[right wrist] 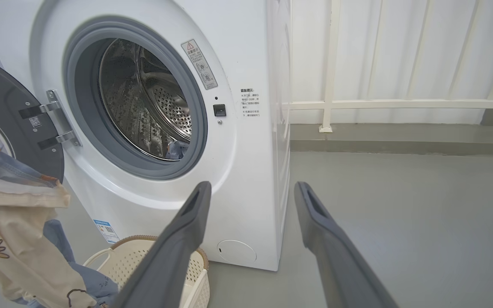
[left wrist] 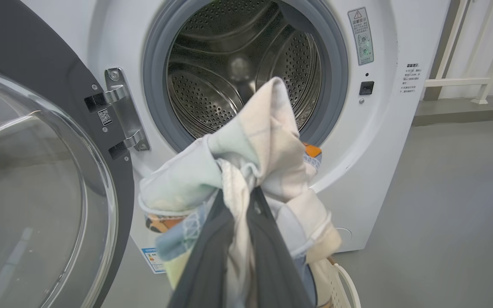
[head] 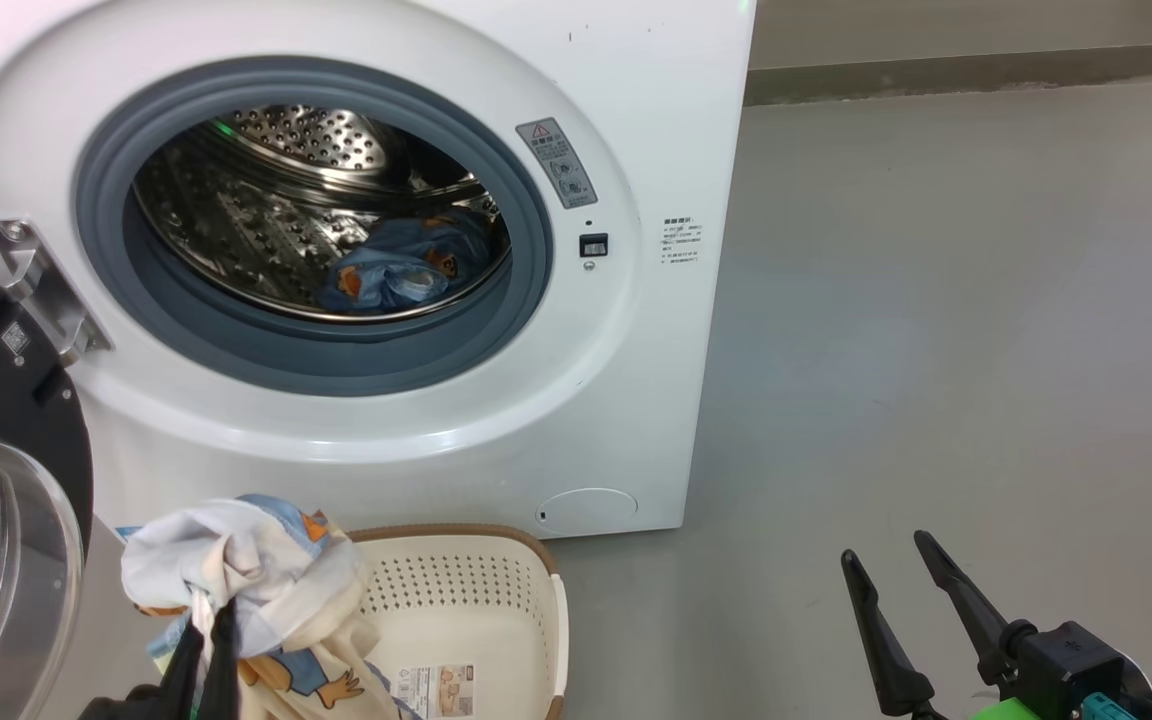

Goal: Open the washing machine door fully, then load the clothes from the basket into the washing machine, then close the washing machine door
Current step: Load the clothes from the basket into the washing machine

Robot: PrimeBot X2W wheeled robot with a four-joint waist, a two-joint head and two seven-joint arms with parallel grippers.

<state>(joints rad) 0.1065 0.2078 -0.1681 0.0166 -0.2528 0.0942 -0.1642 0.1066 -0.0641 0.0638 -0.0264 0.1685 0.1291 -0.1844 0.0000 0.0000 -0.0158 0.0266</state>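
Smooth grey floor (head: 936,300), white railing (right wrist: 400,104) behind; washing machine (head: 656,130) on it

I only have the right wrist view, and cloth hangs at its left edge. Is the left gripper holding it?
Observer: Yes: in the left wrist view the left gripper is shut on the clothes.
Operator: Is the basket emptied? I see just its rim and wall.
Observer: The head view shows the basket bottom bare around its paper label; the clothes hide its left part.
Operator: And inside the drum?
Observer: A blue printed garment lies low in the drum, right of its middle.
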